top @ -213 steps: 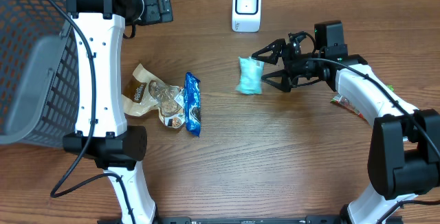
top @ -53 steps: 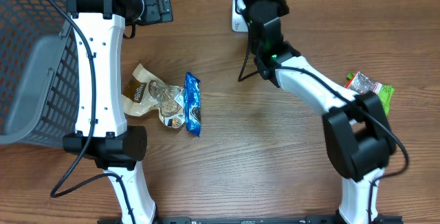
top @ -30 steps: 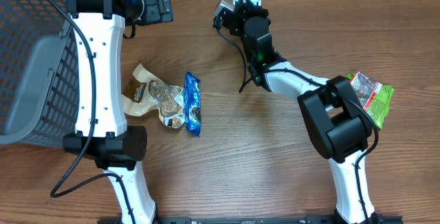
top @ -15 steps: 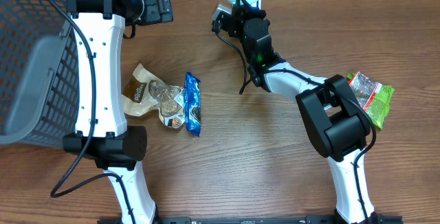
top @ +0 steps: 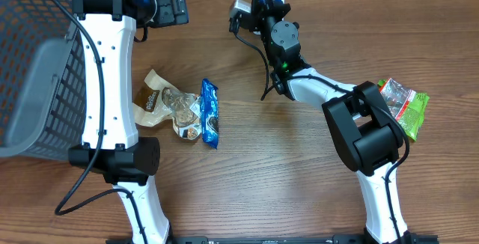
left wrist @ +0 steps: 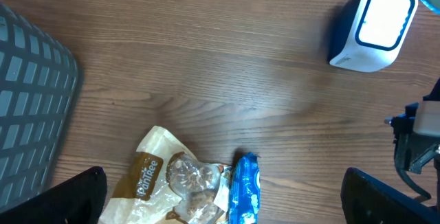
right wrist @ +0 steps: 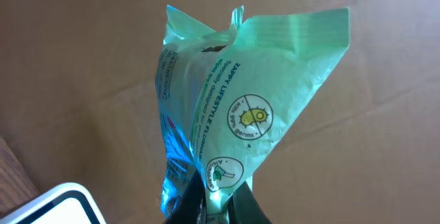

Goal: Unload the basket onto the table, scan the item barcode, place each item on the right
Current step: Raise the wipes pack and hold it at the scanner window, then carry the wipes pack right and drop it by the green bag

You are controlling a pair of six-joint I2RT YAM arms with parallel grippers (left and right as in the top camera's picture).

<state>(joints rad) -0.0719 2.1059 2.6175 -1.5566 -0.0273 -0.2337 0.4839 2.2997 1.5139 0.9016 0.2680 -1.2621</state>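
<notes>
1. The packet is at the top middle of the overhead frame. In the right wrist view its long axis runs up and down the frame, crimped end at the top and printed face towards the camera.
2. The scanner sits just beneath it in the overhead frame, mostly hidden by the arm. A brown bag and a blue wrapper lie centre left on the desk. A basket stands at the left edge.
3. The right gripper is clamped on the packet's lower end. The left gripper, upper left, has its jaws wide apart and holds nothing.
</notes>
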